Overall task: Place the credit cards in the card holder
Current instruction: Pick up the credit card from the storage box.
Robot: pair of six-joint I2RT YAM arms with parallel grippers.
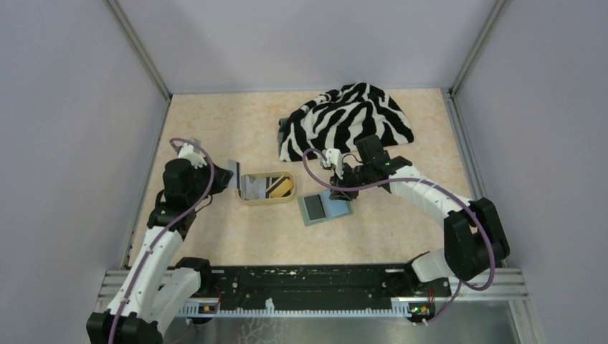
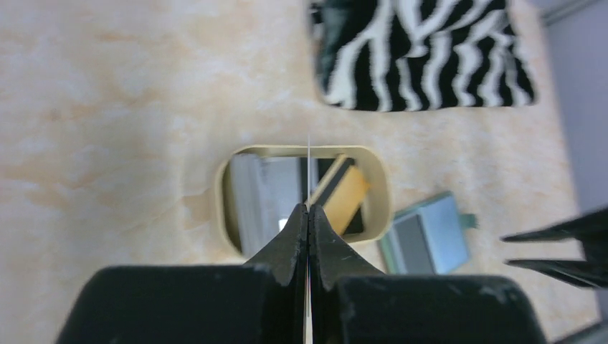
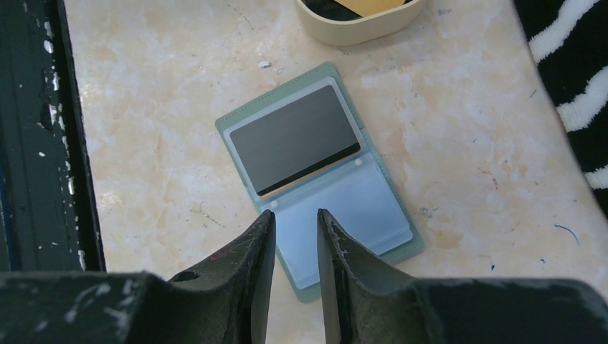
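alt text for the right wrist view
An open sage-green card holder lies on the marbled table, a dark card in its upper pocket, the lower one empty. The right end effector, fingers slightly apart, hovers over its near edge; a tan tray sits beyond.

- Setting: robot test cell, laboratory type.
- Evidence: plain grey panels (image 1: 287, 36) on aluminium posts (image 1: 141, 46) enclose marbled table (image 1: 215, 236); arm-mounting rail (image 1: 308, 283) at 6 o'clock.
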